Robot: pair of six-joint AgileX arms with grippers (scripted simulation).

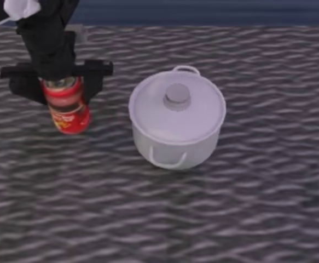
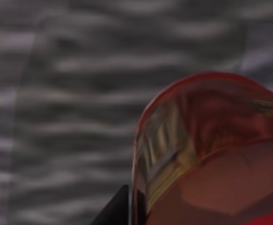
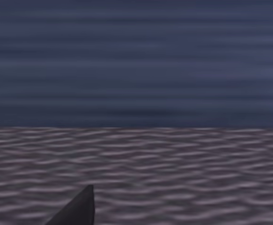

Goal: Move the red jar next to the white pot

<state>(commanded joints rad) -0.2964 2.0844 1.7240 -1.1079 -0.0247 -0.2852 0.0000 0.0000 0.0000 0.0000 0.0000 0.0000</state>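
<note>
Red jar [image 1: 68, 107]: at the top view's left, tilted, its upper end clamped between the jaws of the left gripper [image 1: 58, 82]. Lid hidden under the gripper. White pot [image 1: 177, 123]: lidded, near centre, apart from the jar, to its right. Tabletop [image 1: 247, 208]: grey rippled pattern; dark blue backdrop beyond. The left wrist view shows the jar [image 2: 211, 154] close up, cut off. Right gripper [image 3: 75, 208]: only a dark tip visible; state cannot be determined.

Grey wavy-patterned table [image 1: 247, 219] w/ dark blue backdrop [image 1: 203, 11] behind.
</note>
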